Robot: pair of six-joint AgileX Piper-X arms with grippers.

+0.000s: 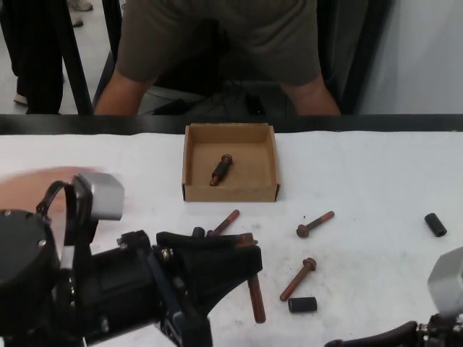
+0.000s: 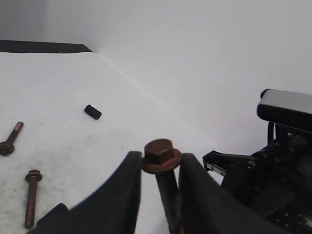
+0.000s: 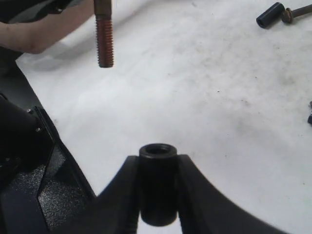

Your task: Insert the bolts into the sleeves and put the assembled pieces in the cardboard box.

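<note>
- Left gripper (image 2: 161, 163) is clamped on a bolt (image 2: 162, 155), its jaws pressed on the shank just under the hex head, which sits over their tips.
- Beyond the jaws, the bolt's threaded end sticks out bare over the near middle of the bench (image 1: 376, 173).
- Right gripper (image 3: 157, 163) is clamped on a black sleeve (image 3: 157, 190), its jaws pressing the sleeve's sides. The open bore stands clear above their tips.
- The bolt's threaded end hangs apart from the sleeve's mouth, not inside it.
- The left arm takes up the near left of the bench. The right arm sits at the near right corner.
- Just right of the held bolt lies a near loose bolt (image 1: 298, 279) on a slant, head at the far end.
- A near loose sleeve (image 1: 302, 304) lies just beside that bolt's tip.
- Farther off, a right loose bolt (image 1: 315, 224) lies between the near one and the box (image 1: 231, 192).
- A left loose bolt (image 1: 226, 222) lies just in front of the box, partly behind the left gripper.
- A far loose sleeve (image 1: 435, 224) lies alone near the right edge, well apart from everything else.
- The box stands at the far middle of the bench. One assembled piece (image 1: 221, 169), a bolt in a sleeve, lies on its floor.
</note>
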